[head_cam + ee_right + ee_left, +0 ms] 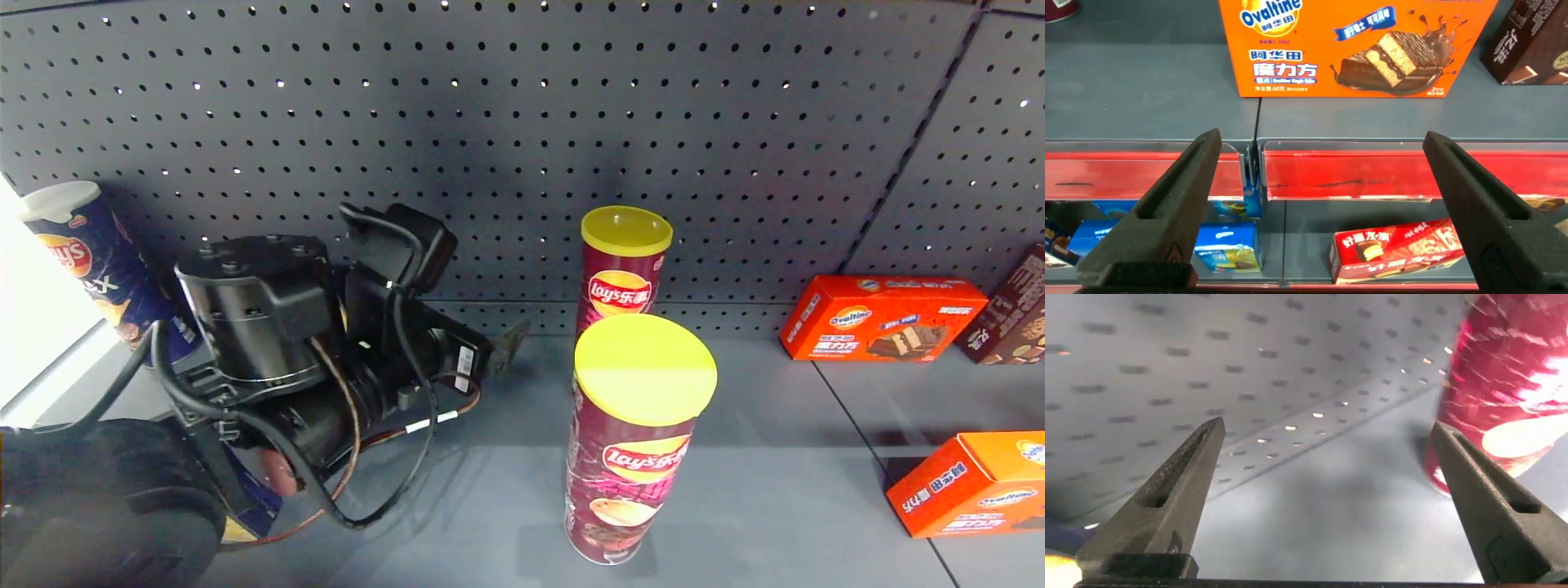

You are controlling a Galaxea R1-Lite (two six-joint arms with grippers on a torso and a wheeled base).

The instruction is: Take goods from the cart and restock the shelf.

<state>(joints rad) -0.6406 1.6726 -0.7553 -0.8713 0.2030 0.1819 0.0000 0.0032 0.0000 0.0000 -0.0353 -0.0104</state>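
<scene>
The shelf (775, 490) carries two upright red cans, the rear can (622, 278) just behind the front can (633, 441). My left gripper (1327, 425) lies spread and empty left of the front can; my right gripper (1323, 137) is spread too. I judge placing done: next, back out without clipping the front can.

The left arm (269, 327) is black: a round joint housing capped with small screws, looping black cables, one brownish lead, white labels. The left hand (1327, 425) and right hand (1323, 137) carry dark grey, wedge-shaped, grainy fingers (1167, 220)
</scene>
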